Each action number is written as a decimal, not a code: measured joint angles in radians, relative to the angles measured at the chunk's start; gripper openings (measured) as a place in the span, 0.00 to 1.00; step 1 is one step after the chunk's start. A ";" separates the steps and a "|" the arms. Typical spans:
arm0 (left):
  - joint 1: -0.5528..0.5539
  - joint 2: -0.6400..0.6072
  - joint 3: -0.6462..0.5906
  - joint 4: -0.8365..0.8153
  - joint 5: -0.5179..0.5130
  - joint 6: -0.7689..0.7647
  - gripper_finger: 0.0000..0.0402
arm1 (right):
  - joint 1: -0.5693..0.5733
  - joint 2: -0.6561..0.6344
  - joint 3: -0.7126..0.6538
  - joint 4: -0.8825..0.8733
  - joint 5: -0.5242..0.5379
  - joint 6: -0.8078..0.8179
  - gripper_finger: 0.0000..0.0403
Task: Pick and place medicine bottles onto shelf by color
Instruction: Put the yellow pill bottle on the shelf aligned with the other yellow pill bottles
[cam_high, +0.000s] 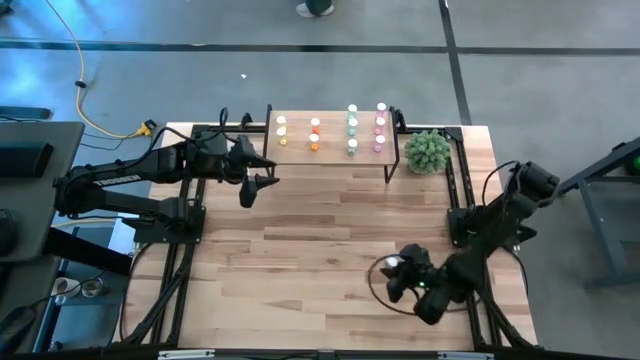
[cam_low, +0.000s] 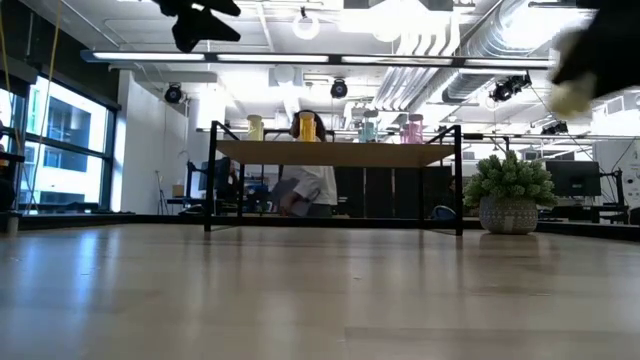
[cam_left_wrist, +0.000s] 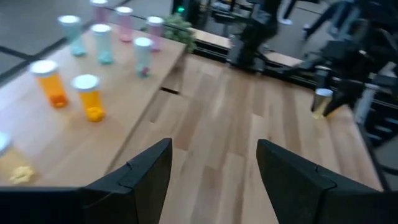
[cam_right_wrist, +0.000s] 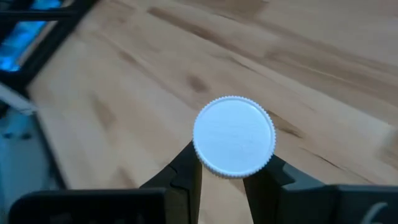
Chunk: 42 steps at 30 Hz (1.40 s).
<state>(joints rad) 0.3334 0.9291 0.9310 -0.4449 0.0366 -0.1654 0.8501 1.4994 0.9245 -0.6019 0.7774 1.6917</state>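
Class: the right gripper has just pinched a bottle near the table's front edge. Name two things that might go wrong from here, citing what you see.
1. The right gripper holds the bottle only just under its white cap, so it may tilt or slip on the way up.
2. The shelf already carries close rows of bottles, and the open left gripper hovers by its front corner; setting another down may knock neighbours or crowd that arm.

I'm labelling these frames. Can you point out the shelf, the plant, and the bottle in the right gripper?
shelf (cam_high: 330, 155), high view: bare board near its front edge.
plant (cam_high: 427, 151), high view: middle of the green ball.
bottle (cam_right_wrist: 234, 137), right wrist view: centre of its white cap, between the right gripper's fingers.
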 joint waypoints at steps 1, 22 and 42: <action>0.000 0.000 0.000 0.000 0.019 0.006 0.56 | -0.023 -0.009 0.000 0.046 -0.017 -0.055 0.20; -0.017 0.000 0.000 0.003 0.292 0.038 0.56 | -0.461 -0.023 0.000 0.710 -0.447 -0.753 0.20; -0.120 0.039 0.088 -0.021 0.266 -0.015 0.56 | -0.652 -0.012 0.334 0.305 -0.722 -0.964 0.20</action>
<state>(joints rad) 0.2133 0.9680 1.0192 -0.4655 0.3023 -0.1801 0.1979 1.4876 1.2583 -0.2972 0.0551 0.7272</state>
